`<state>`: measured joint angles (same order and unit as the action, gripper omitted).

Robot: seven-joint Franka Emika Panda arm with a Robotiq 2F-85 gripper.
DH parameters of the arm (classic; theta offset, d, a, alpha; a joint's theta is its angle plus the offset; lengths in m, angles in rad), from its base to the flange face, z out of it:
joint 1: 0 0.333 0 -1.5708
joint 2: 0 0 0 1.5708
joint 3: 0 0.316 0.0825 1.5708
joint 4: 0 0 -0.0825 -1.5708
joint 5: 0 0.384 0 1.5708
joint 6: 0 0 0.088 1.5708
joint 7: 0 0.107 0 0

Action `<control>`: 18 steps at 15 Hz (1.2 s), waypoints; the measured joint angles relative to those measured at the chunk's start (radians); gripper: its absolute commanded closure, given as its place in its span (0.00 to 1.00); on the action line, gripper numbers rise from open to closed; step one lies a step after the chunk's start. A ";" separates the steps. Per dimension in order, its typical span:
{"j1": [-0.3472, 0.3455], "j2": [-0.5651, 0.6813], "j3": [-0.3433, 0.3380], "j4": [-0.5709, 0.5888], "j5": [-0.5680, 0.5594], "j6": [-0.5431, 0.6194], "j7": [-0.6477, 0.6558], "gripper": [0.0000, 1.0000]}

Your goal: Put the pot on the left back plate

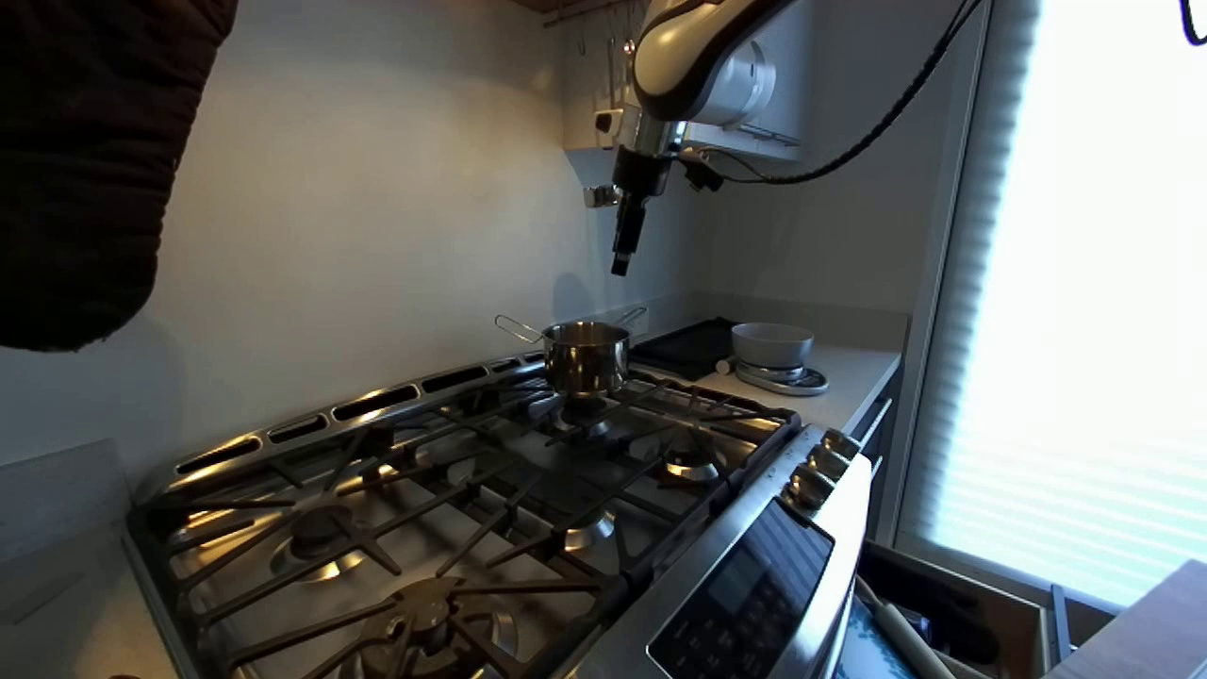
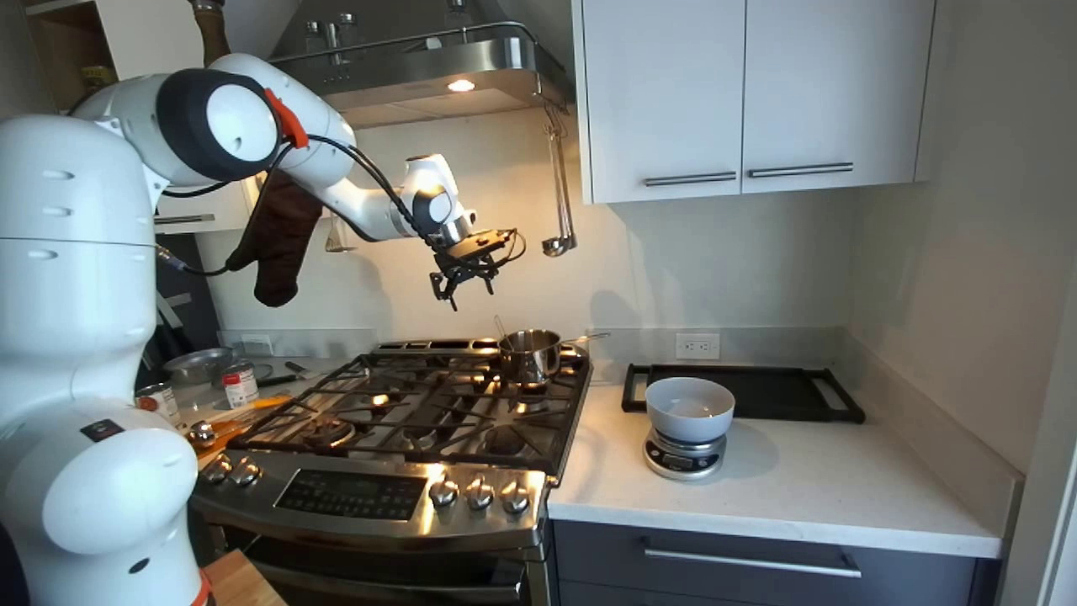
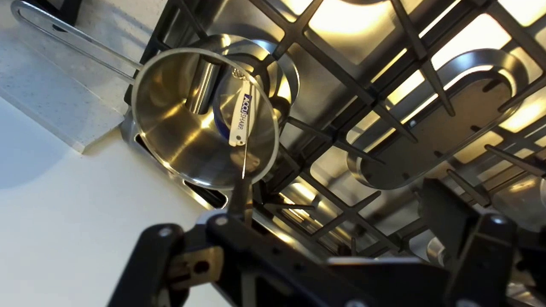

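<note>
Pale wall point(image 1: 377, 207) behind, steel cooktop point(image 2: 429, 408) running along it. Gripper point(image 2: 472, 298) hangs overhead, its fingers point(image 3: 445, 213) spread wide, nothing held. Pot point(image 2: 528, 362) sits over the back-right burner point(image 1: 583, 415), below the gripper and apart from it. Left back plate point(image 1: 323, 531): lower than the gripper and left of it in both exterior views. Step, my judgement: approach, pot not yet grasped. Next likely needs descending astride the rim point(image 3: 187, 50), closing, lifting clear of the grate prongs point(image 1: 509, 509), carrying left to the plate.

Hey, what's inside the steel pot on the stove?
Inside the pot, the wrist view shows a white AccuSharp-marked tool and apparently a metal cylinder. Whatever lies beneath them is covered.
</note>
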<state>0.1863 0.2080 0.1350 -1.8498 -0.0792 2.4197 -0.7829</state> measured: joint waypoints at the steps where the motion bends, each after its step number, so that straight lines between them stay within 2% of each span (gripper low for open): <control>1: 0.000 0.001 0.000 0.003 0.000 0.000 -0.002 0.00; 7: -0.003 0.001 0.002 0.008 0.000 0.000 -0.004 0.00; 9: -0.018 0.023 0.014 0.023 0.019 0.038 -0.032 0.00; 14: -0.091 0.175 0.066 0.102 0.112 0.172 -0.204 0.00; 18: -0.148 0.299 0.138 0.180 0.171 0.207 -0.316 0.00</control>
<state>0.0379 0.5066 0.2730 -1.6702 0.0917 2.6264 -1.0985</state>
